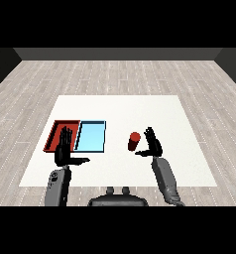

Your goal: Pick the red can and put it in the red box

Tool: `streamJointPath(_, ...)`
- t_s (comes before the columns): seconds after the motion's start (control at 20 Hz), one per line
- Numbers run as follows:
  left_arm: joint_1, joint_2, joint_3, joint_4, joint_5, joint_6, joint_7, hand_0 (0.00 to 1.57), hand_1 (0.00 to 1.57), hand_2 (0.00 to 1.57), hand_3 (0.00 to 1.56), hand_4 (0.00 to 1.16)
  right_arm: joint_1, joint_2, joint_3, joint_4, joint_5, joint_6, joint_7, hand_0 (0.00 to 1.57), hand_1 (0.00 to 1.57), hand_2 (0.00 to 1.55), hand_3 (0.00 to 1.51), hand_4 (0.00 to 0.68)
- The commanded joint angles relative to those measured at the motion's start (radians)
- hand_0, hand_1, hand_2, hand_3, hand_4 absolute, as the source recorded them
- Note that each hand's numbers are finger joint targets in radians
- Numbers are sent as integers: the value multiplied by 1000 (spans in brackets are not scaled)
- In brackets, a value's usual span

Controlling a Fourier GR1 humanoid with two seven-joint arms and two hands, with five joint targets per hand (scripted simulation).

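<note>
Red can [134, 141]: on white table [179, 114], right of light blue tray [91, 137], outside both trays; long axis near upright, leaning slightly.
Right hand [152, 144]: just beside can, on its right; fingers spread, not closed round it.
Left hand [65, 149]: fingers straight, over red tray [54, 130], well apart from can.
Nearer hand: right.
Bearing for coming move: can lies left of right hand; red tray farther left, beyond blue.

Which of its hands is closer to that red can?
The right hand: it is just beside the can, on the can's right. The left hand is far off to the can's left, in front of the red tray.
</note>
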Motion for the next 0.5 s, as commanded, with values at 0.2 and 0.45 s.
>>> streamJointPath(0.2,-41,-24,-25,-13,-21,40,31,0,0,0,0,0,-47,10,69,-34,-85,-68,70,0,0,0,0,0)
streamJointPath(0.45,-46,-6,2,18,30,-2,30,0,0,0,0,0,-58,-9,49,71,-72,-6,0,0,0,0,0,0)
